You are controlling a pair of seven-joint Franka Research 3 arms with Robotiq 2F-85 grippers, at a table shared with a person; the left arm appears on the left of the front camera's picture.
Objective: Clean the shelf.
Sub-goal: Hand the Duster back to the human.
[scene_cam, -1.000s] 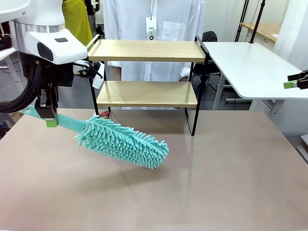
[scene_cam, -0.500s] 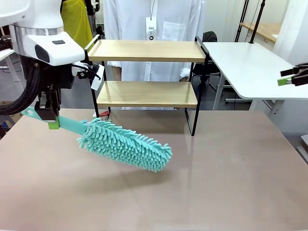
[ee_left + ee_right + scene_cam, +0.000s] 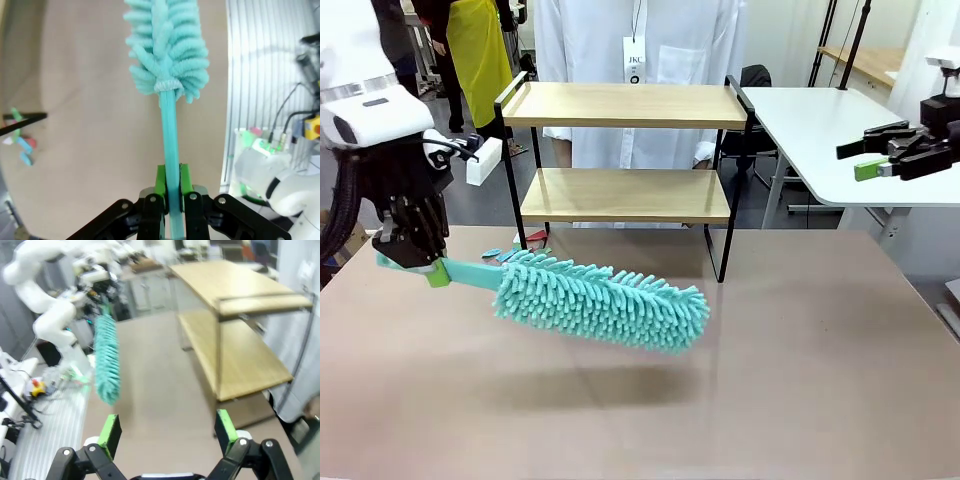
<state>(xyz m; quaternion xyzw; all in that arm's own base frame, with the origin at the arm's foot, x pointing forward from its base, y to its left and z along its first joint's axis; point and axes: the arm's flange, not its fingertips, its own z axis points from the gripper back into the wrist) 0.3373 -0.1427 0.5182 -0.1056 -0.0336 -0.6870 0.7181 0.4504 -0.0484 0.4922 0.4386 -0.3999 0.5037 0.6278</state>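
The shelf (image 3: 625, 150) stands at the far middle of the tan worktop (image 3: 770, 380), at about 12 o'clock from the camera, its two wooden boards bare in the black frame; a person in a white coat (image 3: 650, 40) stands just behind it. The left gripper (image 3: 425, 268), at 9 o'clock of the worktop, has its jaws clenched on the flat handle of a teal duster (image 3: 600, 300), whose fluffy head stretches toward 3 o'clock and hangs above the worktop, casting a shadow below, in front of the shelf and apart from it. In the left wrist view the green pads (image 3: 161, 182) press the handle from both sides. The right gripper (image 3: 870, 160) hovers at 2 o'clock over the right part of the worktop, its jaws released wide with nothing between them. Small coloured bits (image 3: 520, 250) lie by the shelf's left foot.
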